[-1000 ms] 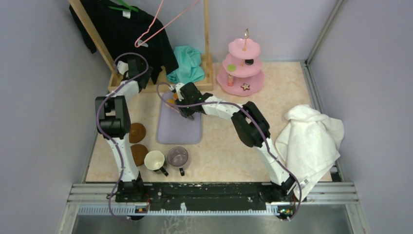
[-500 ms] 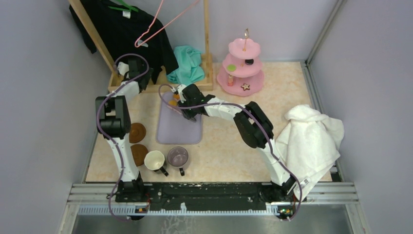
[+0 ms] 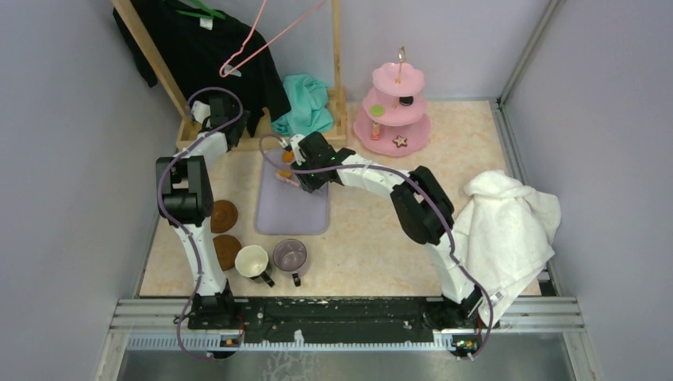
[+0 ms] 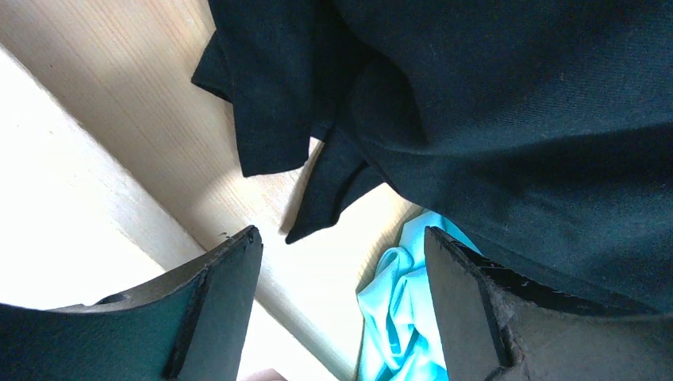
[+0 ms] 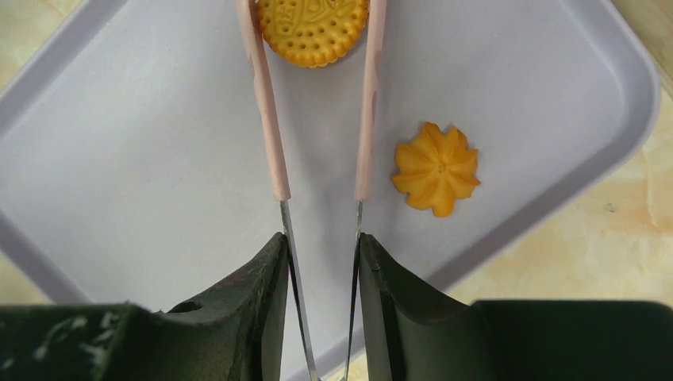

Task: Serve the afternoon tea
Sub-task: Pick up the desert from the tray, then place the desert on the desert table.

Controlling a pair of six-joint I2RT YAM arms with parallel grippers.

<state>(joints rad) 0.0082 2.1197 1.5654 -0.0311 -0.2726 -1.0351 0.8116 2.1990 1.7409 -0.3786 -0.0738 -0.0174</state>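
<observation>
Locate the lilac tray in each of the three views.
Top external: the lilac tray sits left of centre in the picture.
Left wrist: not in it.
Right wrist: it fills most of the picture, under the tongs.
Shared landmark: the orange sweets at its far end, in top and right wrist views.

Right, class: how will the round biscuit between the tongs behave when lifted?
Probably stiff and light: the round biscuit looks small, with moulded dots. Its scalloped rim may crumble if the tongs squeeze. Held at two edge spots, it could pivot or slip.

Bright, even light; soft shadows; left wrist view blown out lower-left.
</observation>
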